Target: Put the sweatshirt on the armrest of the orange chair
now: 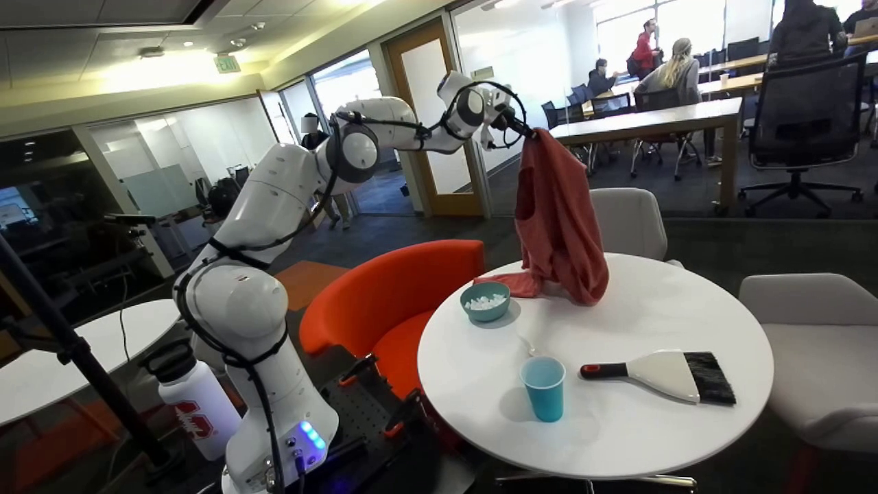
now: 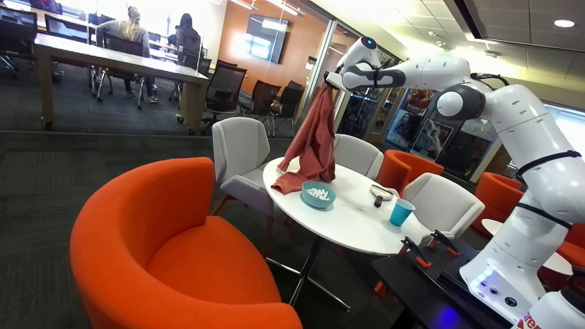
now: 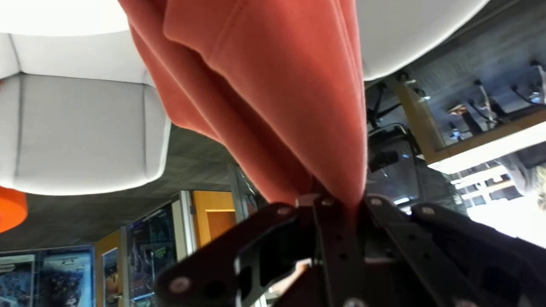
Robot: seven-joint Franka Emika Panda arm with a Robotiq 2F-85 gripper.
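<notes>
A red sweatshirt (image 1: 559, 219) hangs from my gripper (image 1: 531, 133) over the far side of the round white table. Its lower part rests on the tabletop, and one end lies beside the teal bowl. It also hangs in an exterior view (image 2: 315, 141) and fills the upper middle of the wrist view (image 3: 273, 85). My gripper (image 3: 347, 207) is shut on a bunched fold of it; the fingertips are partly covered by cloth. The orange chair (image 1: 405, 288), with a curved back and armrests, stands beside the table. It is large in an exterior view (image 2: 137, 228), with the sweatshirt away from it.
The white table (image 1: 651, 439) holds a teal bowl (image 1: 485, 302) of white pieces, a blue cup (image 1: 545, 391), a brush (image 1: 662, 375) and a clear utensil (image 1: 529, 347). Pale grey chairs (image 1: 809, 343) surround it. A white bottle (image 1: 199, 405) stands near the robot base.
</notes>
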